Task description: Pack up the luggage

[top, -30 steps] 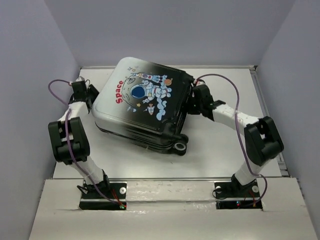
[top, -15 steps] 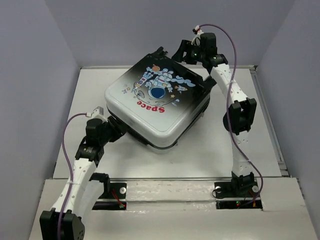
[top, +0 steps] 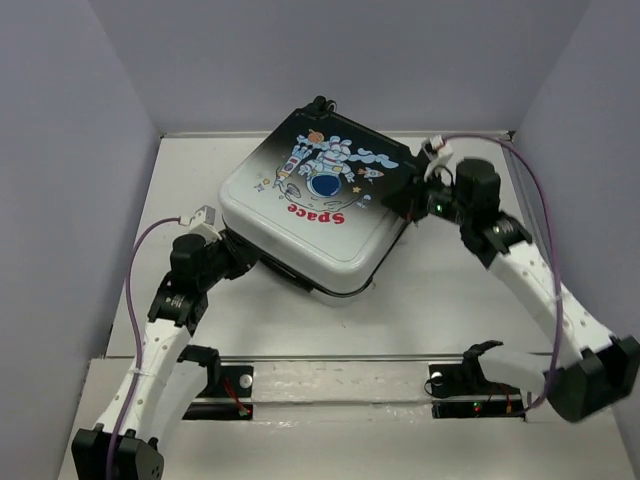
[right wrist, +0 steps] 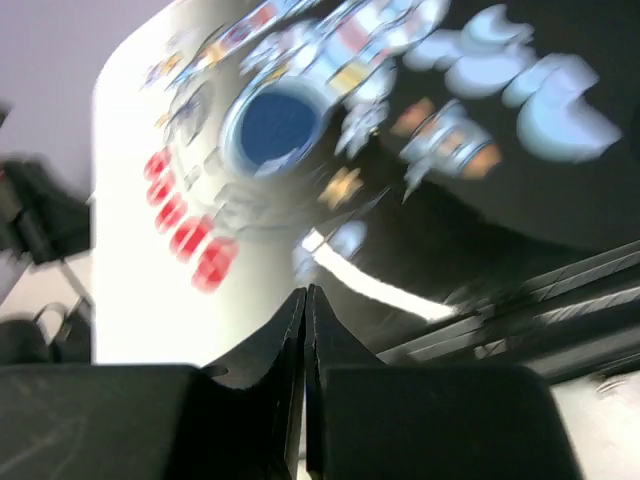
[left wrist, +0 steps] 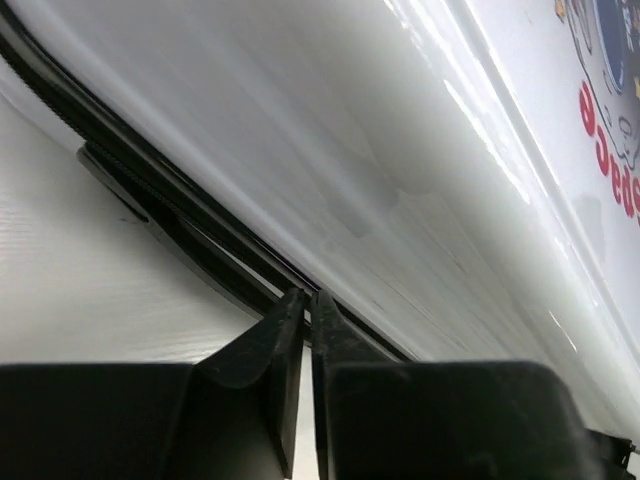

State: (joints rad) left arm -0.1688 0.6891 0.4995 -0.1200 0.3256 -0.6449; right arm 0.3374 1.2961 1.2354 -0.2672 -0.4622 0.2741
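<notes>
The luggage point(top: 310, 215) lies flat and closed on the white table, astronaut and red "Space" print facing up. My left gripper point(top: 243, 264) is low at its near-left edge. In the left wrist view that gripper point(left wrist: 306, 296) has its jaws nearly together, tips against the black zip seam point(left wrist: 180, 215) under the silver shell point(left wrist: 400, 150), and nothing shows between them. My right gripper point(top: 408, 196) is at the suitcase's right side. In the blurred right wrist view it point(right wrist: 305, 292) is shut and empty, just over the printed lid point(right wrist: 200, 180).
The bare table top point(top: 440, 300) stretches in front of and to the right of the suitcase. Pale walls enclose the table on the left, back and right. Both arm bases sit on the rail point(top: 340, 375) at the near edge.
The suitcase has turned round since the earliest frame and shifted slightly. My right arm came from the far corner to the suitcase's right side. Both grippers have closed.
</notes>
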